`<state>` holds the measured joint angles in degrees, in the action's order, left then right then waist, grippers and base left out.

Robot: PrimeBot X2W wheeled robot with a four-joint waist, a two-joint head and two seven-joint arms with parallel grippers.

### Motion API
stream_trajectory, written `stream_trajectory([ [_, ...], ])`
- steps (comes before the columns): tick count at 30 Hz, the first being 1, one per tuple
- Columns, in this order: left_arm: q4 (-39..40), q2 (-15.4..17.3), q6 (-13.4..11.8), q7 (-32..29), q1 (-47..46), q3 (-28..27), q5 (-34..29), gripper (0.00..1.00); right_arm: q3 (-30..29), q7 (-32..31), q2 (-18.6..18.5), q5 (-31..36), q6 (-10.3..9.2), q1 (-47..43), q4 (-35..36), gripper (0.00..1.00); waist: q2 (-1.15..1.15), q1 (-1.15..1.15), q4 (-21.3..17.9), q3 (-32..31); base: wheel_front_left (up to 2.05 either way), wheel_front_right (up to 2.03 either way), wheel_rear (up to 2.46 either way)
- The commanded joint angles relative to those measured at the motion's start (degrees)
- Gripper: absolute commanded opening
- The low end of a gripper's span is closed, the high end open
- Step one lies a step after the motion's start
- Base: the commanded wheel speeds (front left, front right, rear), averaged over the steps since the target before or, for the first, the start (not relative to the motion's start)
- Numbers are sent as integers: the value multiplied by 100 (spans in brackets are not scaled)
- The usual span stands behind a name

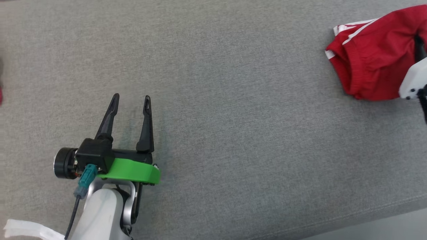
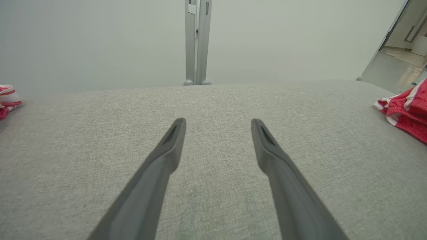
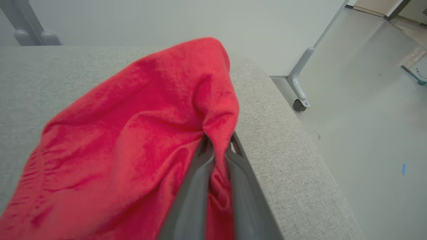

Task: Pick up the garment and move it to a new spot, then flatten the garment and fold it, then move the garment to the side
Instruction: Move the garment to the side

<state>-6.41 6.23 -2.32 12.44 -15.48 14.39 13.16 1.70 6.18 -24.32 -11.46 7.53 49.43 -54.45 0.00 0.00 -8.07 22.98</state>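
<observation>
The garment is red with white stripes and lies bunched at the far right of the grey padded table. It also shows at the right edge of the left wrist view. In the right wrist view my right gripper is shut on a fold of the red garment, with cloth pinched between its two dark fingers near the table's right edge. The right arm's white wrist sits over the garment's right side. My left gripper stands open above bare table at the lower left, nothing between its fingers.
The grey fabric table stretches wide between the two arms. Another red and white cloth lies at the table's far left edge. A metal post stands behind the table. Beyond the right edge is floor and a castor leg.
</observation>
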Motion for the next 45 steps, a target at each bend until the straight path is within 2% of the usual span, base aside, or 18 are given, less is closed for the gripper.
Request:
stream_trajectory([
  [1, 34, 32, -32, 38, 45, -21, 10, 100, -58, 54, -115, 70, -7, 139, -99, 0, 0, 0, 313, 213, 0, 0, 0],
  [8, 128, 14, -66, 78, 46, 3, 45, 100, -502, 141, -684, 415, -7, 502, -564, 0, 0, 0, 561, 379, 0, 0, 0],
  [14, 146, 7, -83, 110, 33, 35, 68, 100, -886, 268, -909, 847, -8, 651, -775, 0, 0, 0, 636, 449, 0, 0, 0],
  [15, 143, -1, -88, 116, 23, 46, 70, 100, -946, 306, -911, 923, -7, 666, -789, 24, 0, 0, 642, 456, 0, 0, 0],
  [16, 137, -6, -93, 121, 10, 54, 73, 100, -1029, 371, -931, 1037, -8, 701, -796, 78, 0, 0, 647, 466, 0, 0, 0],
  [17, 129, -8, -93, 117, -1, 62, 73, 100, -1096, 425, -938, 1131, -7, 714, -796, 100, 0, 0, 651, 470, 0, 0, 0],
  [21, 79, -20, -94, 134, -49, 91, 83, 100, -1412, 622, -830, 1540, -7, 750, -742, 100, 0, 0, 649, 461, 0, 0, 0],
  [26, 0, -41, -109, 157, -73, 105, 139, 100, -1624, 729, -462, 1860, -7, 749, -644, 100, 0, 0, 605, 327, 0, 0, 0],
  [29, -80, -46, -75, 177, -104, 70, 210, 100, -1596, 808, -175, 1838, -7, 750, -532, 100, 0, 0, 578, 172, 0, 0, 0],
  [38, -541, -81, -81, 260, -209, -88, 270, 100, -737, 901, 632, 1269, -7, 220, 7, 100, 0, 0, 544, -494, 0, 0, 0],
  [45, -850, -168, -90, 278, -34, -241, 343, 100, -199, 900, 1124, 617, -7, -740, 973, 100, 0, 0, 621, -1100, 0, 0, 0],
])
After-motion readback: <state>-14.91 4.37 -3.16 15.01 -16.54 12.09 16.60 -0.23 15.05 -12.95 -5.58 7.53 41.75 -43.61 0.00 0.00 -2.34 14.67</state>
